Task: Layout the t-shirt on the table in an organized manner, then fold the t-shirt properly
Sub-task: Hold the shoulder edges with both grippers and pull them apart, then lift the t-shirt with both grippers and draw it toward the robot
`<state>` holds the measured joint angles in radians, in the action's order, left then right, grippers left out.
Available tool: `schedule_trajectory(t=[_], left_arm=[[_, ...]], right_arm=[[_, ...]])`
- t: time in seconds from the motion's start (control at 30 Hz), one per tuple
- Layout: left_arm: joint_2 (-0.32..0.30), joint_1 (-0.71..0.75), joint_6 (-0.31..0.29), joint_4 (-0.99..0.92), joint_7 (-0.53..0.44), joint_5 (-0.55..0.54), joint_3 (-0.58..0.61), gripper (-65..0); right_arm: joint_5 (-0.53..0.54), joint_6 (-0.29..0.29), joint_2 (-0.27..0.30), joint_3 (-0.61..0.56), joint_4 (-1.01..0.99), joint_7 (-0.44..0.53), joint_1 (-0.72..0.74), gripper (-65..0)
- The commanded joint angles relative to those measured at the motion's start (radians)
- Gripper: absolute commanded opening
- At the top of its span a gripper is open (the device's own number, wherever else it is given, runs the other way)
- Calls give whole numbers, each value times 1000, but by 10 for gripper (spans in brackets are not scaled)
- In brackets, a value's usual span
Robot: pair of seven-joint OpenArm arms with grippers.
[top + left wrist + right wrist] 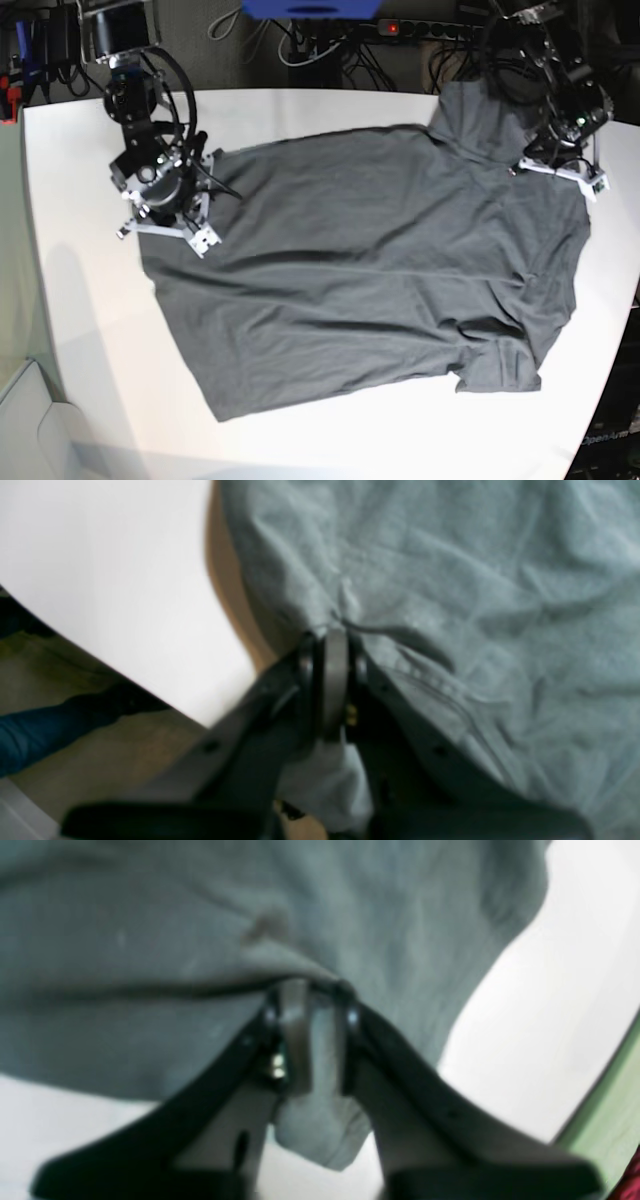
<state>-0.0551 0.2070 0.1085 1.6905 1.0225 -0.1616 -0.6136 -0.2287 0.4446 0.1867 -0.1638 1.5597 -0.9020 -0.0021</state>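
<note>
The dark grey t-shirt [380, 270] lies spread over the white table [90, 330], wrinkled, with one sleeve at the front right and another part bunched at the back right. My left gripper [553, 165] sits at the shirt's back right edge. In the left wrist view it [335, 635] is shut on a pinched fold of the t-shirt [475, 580]. My right gripper [165, 215] is at the shirt's left edge. In the right wrist view its jaws [312, 990] are closing on a hem of the t-shirt [150, 915], and a flap of cloth hangs between the fingers.
Cables and a power strip [420, 25] run behind the table's far edge, beside a blue box [310, 8]. The table's curved edge [150, 690] shows close to the left gripper, with floor and a blue object [40, 735] beyond it. A green surface [610, 1110] lies past the table edge near the right gripper.
</note>
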Motion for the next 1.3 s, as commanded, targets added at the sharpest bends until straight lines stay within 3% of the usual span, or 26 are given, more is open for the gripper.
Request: schedule_trajectory(t=[0.0, 0.13, 0.43, 0.63, 0.83, 1.03, 1.27], left_arm=[[-7, -1, 1, 18, -6, -2, -1, -648], [2, 29, 1, 18, -6, -3, 2, -648], [107, 64, 7, 78, 3, -2, 76, -648], [165, 62, 10, 124, 3, 4, 194, -648], [200, 62, 12, 121, 3, 6, 271, -649], [189, 72, 12, 130, 3, 3, 307, -649], [157, 67, 3, 156, 42, -3, 384, -645]], right_arm=[[1, 0, 4, 2, -40, -16, 17, -618], [1, 0, 1, 2, -216, 33, 130, -650], [-2, 0, -118, -67, -663, 136, 495, -650], [-4, -3, -224, -178, -801, 200, 629, -650], [-4, -5, -316, -268, -815, 211, 653, -650], [-5, -5, -323, -293, -812, 198, 687, -650], [-5, -5, -284, -293, -804, 143, 724, -635]])
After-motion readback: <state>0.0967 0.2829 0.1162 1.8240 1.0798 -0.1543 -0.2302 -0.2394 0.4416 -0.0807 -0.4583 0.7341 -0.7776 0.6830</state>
